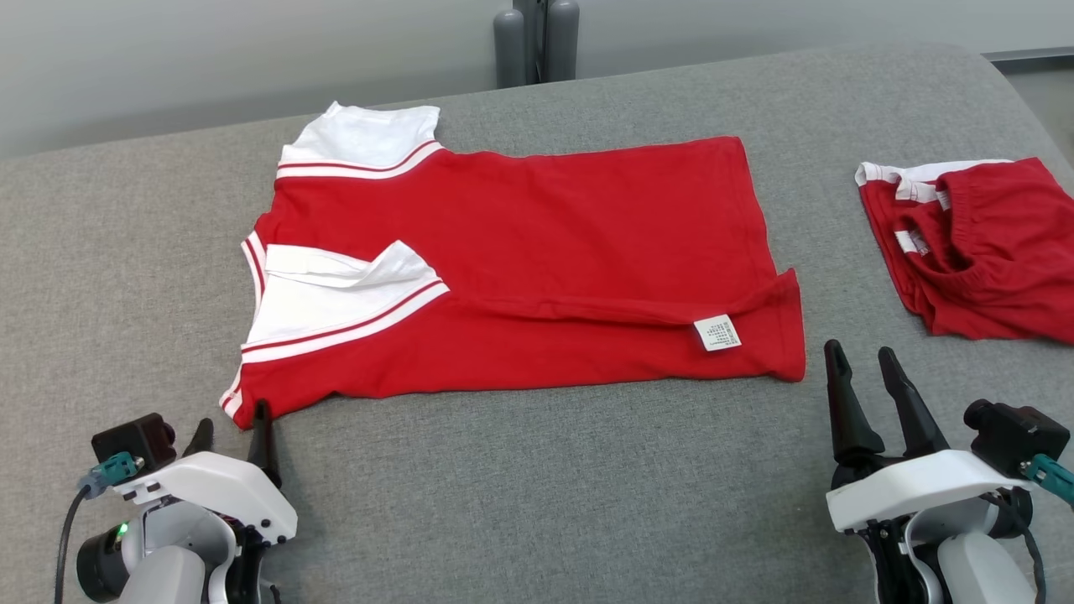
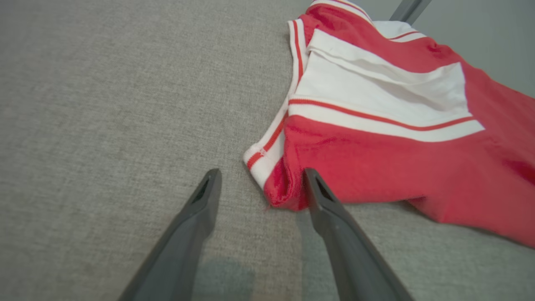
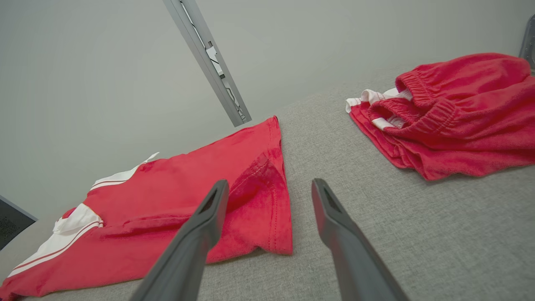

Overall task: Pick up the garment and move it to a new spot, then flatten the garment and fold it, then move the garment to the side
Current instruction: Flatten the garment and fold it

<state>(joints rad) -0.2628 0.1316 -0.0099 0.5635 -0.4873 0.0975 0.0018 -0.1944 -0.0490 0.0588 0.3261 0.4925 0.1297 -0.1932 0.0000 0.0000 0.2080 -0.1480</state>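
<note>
The garment (image 1: pixel 520 252) is a red T-shirt with white sleeves, lying spread on the grey table, collar end to the left. Its near long edge is folded over, so a white care label (image 1: pixel 717 332) shows, and the near sleeve lies folded onto the body. My left gripper (image 1: pixel 233 417) stands open at the shirt's near left corner; in the left wrist view that corner (image 2: pixel 276 184) lies between the open fingers of the gripper (image 2: pixel 261 172). My right gripper (image 1: pixel 859 349) is open just right of the hem corner, whose edge (image 3: pixel 267 217) is not yet between its fingers (image 3: pixel 269 182).
A second red garment with an elastic waistband (image 1: pixel 982 252) lies bunched at the right, close beyond the right gripper (image 3: pixel 451 125). Bare grey tabletop (image 1: pixel 537 503) stretches along the near side. Grey posts (image 1: pixel 537 38) stand behind the table's far edge.
</note>
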